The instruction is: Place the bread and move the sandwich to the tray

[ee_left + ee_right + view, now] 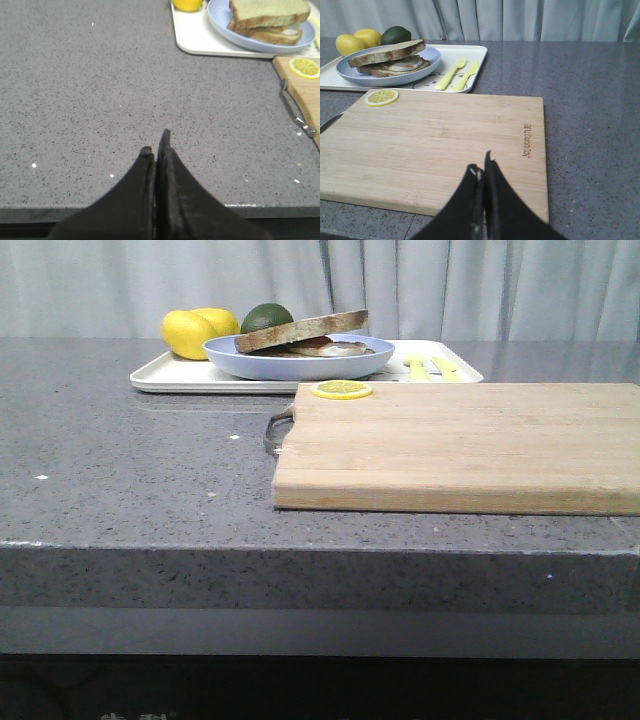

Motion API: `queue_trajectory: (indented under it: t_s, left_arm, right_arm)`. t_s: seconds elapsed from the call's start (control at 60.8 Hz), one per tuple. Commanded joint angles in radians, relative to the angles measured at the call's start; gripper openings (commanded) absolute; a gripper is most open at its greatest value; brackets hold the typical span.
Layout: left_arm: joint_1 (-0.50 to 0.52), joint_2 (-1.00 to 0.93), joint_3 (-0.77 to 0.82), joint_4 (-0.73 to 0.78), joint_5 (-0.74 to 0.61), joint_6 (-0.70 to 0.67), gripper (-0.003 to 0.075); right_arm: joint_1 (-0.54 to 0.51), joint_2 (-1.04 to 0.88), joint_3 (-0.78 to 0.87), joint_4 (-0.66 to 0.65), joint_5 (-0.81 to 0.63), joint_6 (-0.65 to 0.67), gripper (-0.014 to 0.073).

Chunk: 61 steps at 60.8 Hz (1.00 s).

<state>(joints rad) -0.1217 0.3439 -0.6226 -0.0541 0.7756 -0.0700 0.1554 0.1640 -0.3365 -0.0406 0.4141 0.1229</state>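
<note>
- Presently, the sandwich point(305, 337) sits on the light blue plate point(298, 364), top bread point(387, 52) slice tilted over the fried egg point(400, 64) and lower slice.
- The plate rests on the white tray point(180, 375), at the far side of the grey speckled tabletop point(130, 480).
- Two lemons point(196, 330) and a dark green fruit point(266, 317) lie behind the plate; a yellow fork point(451, 74) and knife point(466, 75) lie on the tray beside it.
- A wooden cutting board point(460, 445) lies nearer, just beside the tray, with a lemon slice point(341, 389) at its far corner.
- Left gripper point(156, 145): jaws clenched together, empty, above bare tabletop.
- Right gripper point(481, 170): jaws clenched, empty, over the board's near edge.
</note>
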Motion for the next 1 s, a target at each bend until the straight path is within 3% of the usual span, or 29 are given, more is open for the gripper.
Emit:
queue_trajectory:
  t_s: [0.0, 0.247, 0.741, 0.988]
  left_arm:
    - [-0.005, -0.094, 0.007, -0.011, -0.08, -0.01, -0.002]
    - [-0.005, -0.273, 0.031, -0.008, -0.074, -0.01, -0.002]
    - [-0.005, -0.276, 0.031, -0.008, -0.074, -0.01, -0.002]
    - [-0.005, -0.276, 0.031, -0.008, -0.135, -0.01, -0.002]
  right_arm:
    - [-0.004, 0.007, -0.027, -0.004, -0.083, 0.0, -0.0058]
    - [-0.004, 0.007, -0.027, -0.004, -0.083, 0.0, -0.0058]
    - [-0.004, 0.007, -0.027, -0.004, -0.083, 0.0, -0.0058]
    - [-0.004, 0.007, -0.027, -0.004, -0.083, 0.0, -0.0058]
